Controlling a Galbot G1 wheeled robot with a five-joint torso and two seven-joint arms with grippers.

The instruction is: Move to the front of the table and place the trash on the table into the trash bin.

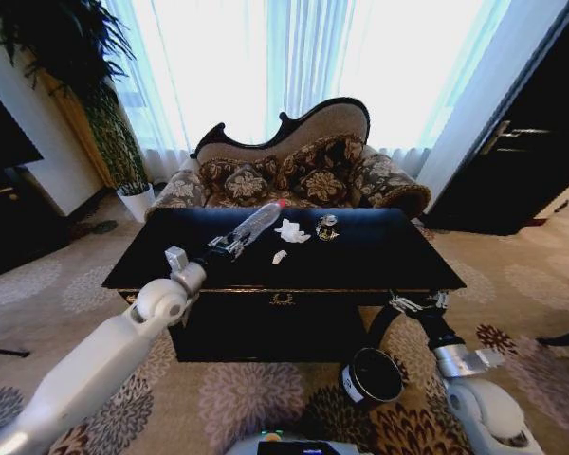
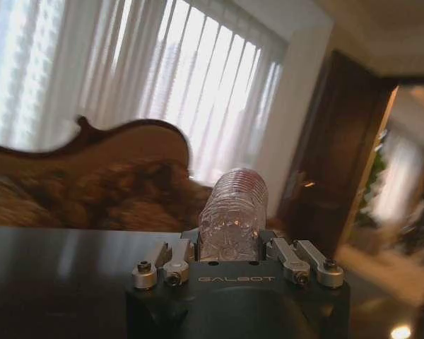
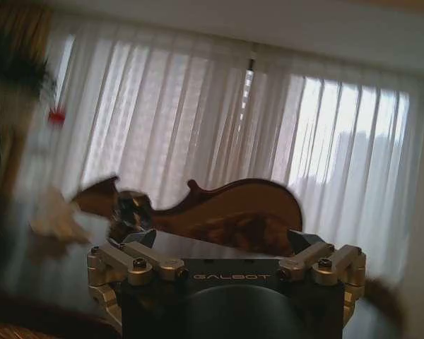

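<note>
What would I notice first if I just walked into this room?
Probably the left claw holding a clear plastic bottle above the glossy black table. White paper wads and a shiny scrap lie beside it. The black trash bin waits on the carpet by the right claw.

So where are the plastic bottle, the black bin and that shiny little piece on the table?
plastic bottle (image 1: pixel 256 224): head view, middle of its clear body.
trash bin (image 1: pixel 345 382): head view, its outer wall.
shiny piece (image 1: pixel 327 227): head view, its middle, on the table.
</note>
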